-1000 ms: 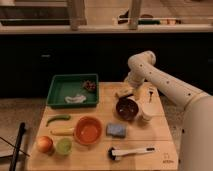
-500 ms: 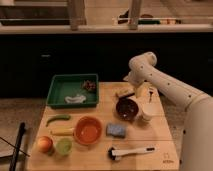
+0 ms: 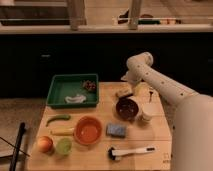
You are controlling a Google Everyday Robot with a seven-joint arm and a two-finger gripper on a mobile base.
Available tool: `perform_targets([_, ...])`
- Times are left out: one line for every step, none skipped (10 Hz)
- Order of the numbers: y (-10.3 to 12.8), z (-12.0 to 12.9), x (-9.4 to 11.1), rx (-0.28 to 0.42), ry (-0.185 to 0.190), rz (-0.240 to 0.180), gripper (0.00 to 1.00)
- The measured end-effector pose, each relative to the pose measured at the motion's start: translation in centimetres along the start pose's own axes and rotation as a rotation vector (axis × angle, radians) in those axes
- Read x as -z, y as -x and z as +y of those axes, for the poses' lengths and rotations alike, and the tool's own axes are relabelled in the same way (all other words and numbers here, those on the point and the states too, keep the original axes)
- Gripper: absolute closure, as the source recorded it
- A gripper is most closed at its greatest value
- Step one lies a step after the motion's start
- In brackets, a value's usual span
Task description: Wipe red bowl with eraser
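The red bowl (image 3: 88,131) stands empty at the front middle of the wooden table (image 3: 155,159). The eraser (image 3: 123,92), a small tan block, lies at the back of the table, behind a dark bowl (image 3: 128,108) and well apart from the red bowl. My white arm reaches in from the right and bends at the back. My gripper (image 3: 126,82) hangs at the end of the arm, above the eraser. I cannot tell whether it touches the eraser.
A green tray (image 3: 59,86) with small items stands at the back left. A blue-grey sponge (image 3: 116,130) lies right of the red bowl, and a white-handled black brush (image 3: 131,151) lies in front. A white cup (image 3: 145,117), a green pepper (image 3: 58,118) and fruit (image 3: 45,144) are also on the table.
The arm has barely shifted near the back of the table. The objects lie where they were.
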Motion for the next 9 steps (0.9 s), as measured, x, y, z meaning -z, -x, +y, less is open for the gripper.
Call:
perform_targets([0.3,-0.1,-0.8,0.008,0.009,-0.007,0.2])
perform_targets([0.5,-0.1,-1.3,0.012,0.015,-0.011,0.2])
perform_targets([0.7,0.0,-1.8,0.015,0.021,-0.014,0.2])
perform_targets([0.8,0.1,-2.3,0.018,0.026,-0.017,0.2])
perform_targets([1.0,0.2,-2.9,0.021,0.032,-0.022,0.2])
perform_targets([1.1,0.2,-3.3,0.021,0.037,-0.024,0.2])
perform_targets([1.1,0.3,-3.6,0.021,0.04,-0.026,0.2])
perform_targets([1.2,0.4,-4.1,0.022,0.046,-0.028,0.2])
perform_targets([1.2,0.4,-4.4,0.018,0.05,-0.029,0.2])
